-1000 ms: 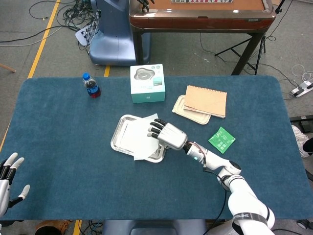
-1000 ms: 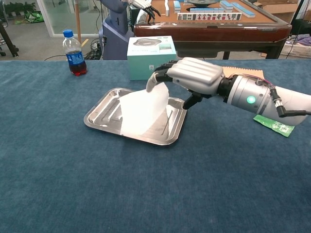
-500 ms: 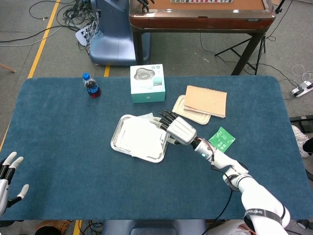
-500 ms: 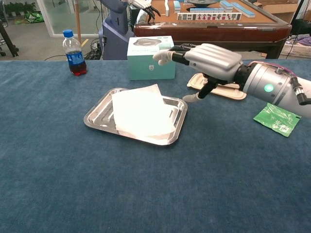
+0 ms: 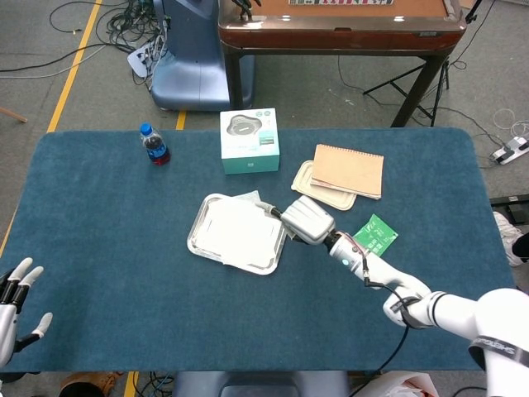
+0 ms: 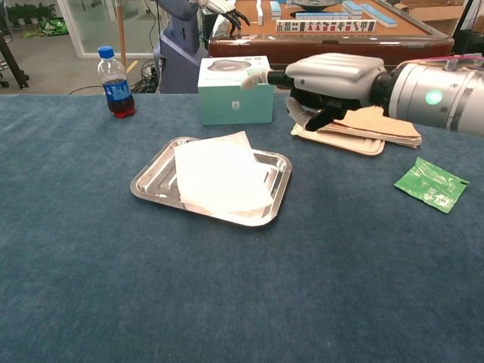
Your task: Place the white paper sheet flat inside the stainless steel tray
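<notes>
The stainless steel tray (image 5: 197, 232) (image 6: 148, 181) sits mid-table. The white paper sheet (image 5: 241, 232) (image 6: 220, 177) lies in it, fairly flat, with its far corner poking over the tray's back rim. My right hand (image 5: 307, 220) (image 6: 327, 79) hovers above the table just right of the tray, apart from the paper. One finger points left, the others are curled under, and it holds nothing. My left hand (image 5: 16, 293) shows only in the head view, at the near left table edge, with its fingers apart and empty.
A bottle of dark red drink (image 5: 154, 145) (image 6: 115, 83) stands at the far left. A teal box (image 5: 249, 141) (image 6: 235, 90) sits behind the tray. A brown notebook (image 5: 348, 169) (image 6: 378, 124) on a beige lid and a green packet (image 5: 374, 236) (image 6: 430, 184) lie to the right.
My right hand let go of the paper, which dropped flat into the tray. The hand then rose, drew back to the right, and curled its fingers in. The left hand barely moved.
</notes>
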